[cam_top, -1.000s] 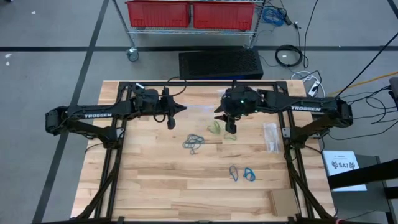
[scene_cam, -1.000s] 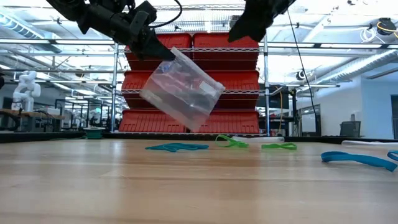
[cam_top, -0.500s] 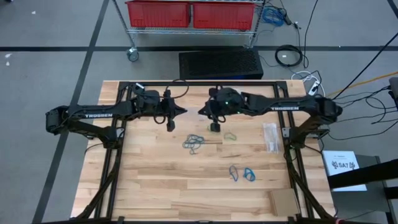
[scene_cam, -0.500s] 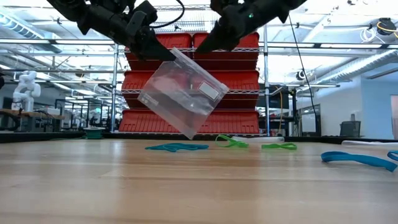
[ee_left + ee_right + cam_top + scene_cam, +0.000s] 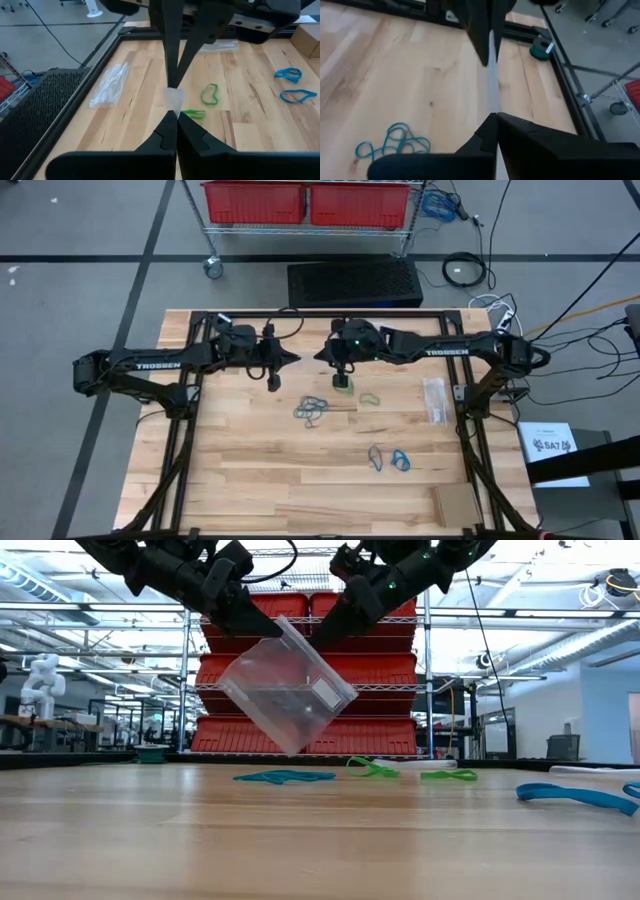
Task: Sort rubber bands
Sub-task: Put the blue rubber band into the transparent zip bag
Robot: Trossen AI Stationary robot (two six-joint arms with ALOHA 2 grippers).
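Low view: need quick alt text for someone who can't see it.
A clear bag hangs tilted above the table, pinched at its top edge by the left gripper and right gripper, jaws shut. Green bands and blue bands lie on the wood behind.

High view: "TROSSEN" in white on left arm (image 5: pixel 150 364) and on right arm (image 5: pixel 445 352); white sheet (image 5: pixel 552 448) off the surface's right edge carries dark marks, "SA7" legible.

Green, teal, blue rubber bands (image 5: pixel 318 409) lying scattered, flat on tabletop.
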